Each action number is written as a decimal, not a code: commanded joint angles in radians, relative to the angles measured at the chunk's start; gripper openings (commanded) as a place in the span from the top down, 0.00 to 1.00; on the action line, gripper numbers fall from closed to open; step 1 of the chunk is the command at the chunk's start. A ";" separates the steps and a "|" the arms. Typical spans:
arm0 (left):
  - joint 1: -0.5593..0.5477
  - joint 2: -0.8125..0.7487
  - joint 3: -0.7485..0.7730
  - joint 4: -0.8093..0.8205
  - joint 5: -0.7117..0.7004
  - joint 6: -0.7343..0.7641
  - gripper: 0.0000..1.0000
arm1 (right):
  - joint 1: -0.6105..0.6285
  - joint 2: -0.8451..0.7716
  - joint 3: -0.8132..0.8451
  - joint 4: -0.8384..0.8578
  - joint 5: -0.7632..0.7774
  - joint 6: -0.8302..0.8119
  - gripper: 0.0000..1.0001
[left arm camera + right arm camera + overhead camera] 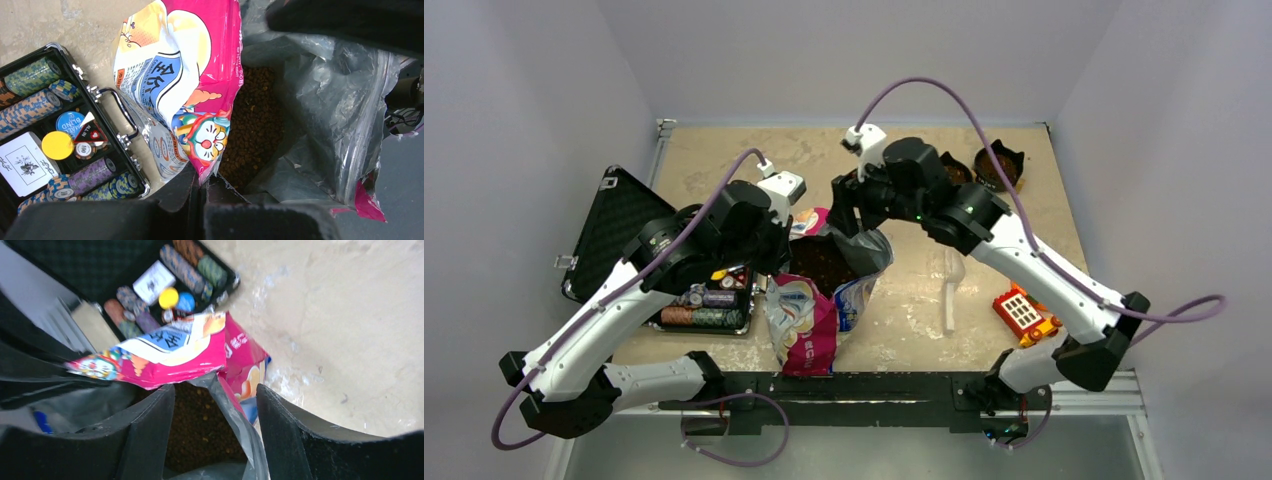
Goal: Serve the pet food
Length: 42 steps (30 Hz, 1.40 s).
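Counter (894, 300) inventory was: 1 foil bag (807, 325) of kibble (255, 125), pellets too many to count. 2 dark bowls (1000, 166). 1 clear scoop (951, 290). 1 red-orange toy (1026, 314). 1 black chip case (612, 225), which held 1 white card box (25, 162), 1 yellow disc (57, 145), 1 blue disc (69, 121), plus chip rolls (90, 175) I couldn't count reliably. 2 grippers showed: left gripper (202, 195), right gripper (215, 395).

Open black case (614, 232) of poker chips (706, 306) at left, orange toy (1024, 314) at right
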<state>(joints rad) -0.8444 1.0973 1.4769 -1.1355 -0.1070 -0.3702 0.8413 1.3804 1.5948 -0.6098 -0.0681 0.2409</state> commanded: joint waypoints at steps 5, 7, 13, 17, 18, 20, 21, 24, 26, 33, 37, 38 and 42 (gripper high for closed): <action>-0.009 -0.057 0.110 0.111 0.102 0.008 1.00 | 0.080 0.094 0.069 -0.122 0.066 -0.123 0.43; -0.010 -0.056 0.109 0.113 0.102 0.005 1.00 | 0.081 0.119 0.082 -0.135 0.067 -0.123 0.47; -0.009 -0.054 0.106 0.106 0.120 -0.004 1.00 | 0.081 0.200 0.189 -0.171 0.171 -0.075 0.66; -0.008 -0.049 0.116 0.098 0.133 -0.002 1.00 | 0.081 0.218 0.250 -0.197 0.250 -0.007 0.97; -0.008 -0.044 0.123 0.091 0.134 -0.002 0.99 | 0.081 0.213 0.256 -0.202 0.260 0.014 1.00; -0.009 -0.031 0.142 0.072 0.134 0.000 0.94 | 0.081 0.188 0.264 -0.213 0.295 0.043 1.00; -0.009 -0.022 0.153 0.062 0.137 0.001 0.89 | 0.081 0.175 0.268 -0.224 0.317 0.064 1.00; -0.009 0.002 0.180 0.044 0.167 0.016 0.81 | 0.078 0.119 0.283 -0.256 0.368 0.155 1.00; -0.009 0.021 0.192 0.043 0.184 0.025 0.76 | 0.077 0.074 0.287 -0.265 0.387 0.218 1.00; -0.009 0.103 0.265 0.029 0.299 0.033 0.54 | 0.076 0.000 0.292 -0.255 0.383 0.398 1.00; -0.009 0.126 0.307 0.012 0.347 0.033 0.47 | 0.070 0.000 0.298 -0.312 0.470 0.474 1.00; -0.010 0.120 0.312 0.004 0.341 0.034 0.43 | 0.063 -0.003 0.292 -0.321 0.485 0.486 1.00; -0.009 0.082 0.336 -0.047 0.303 0.057 0.39 | 0.004 -0.031 0.246 -0.323 0.483 0.528 1.00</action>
<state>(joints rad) -0.8478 1.2362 1.7493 -1.1481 0.1871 -0.3470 0.9077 1.4498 1.8004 -1.1137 0.3073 0.6647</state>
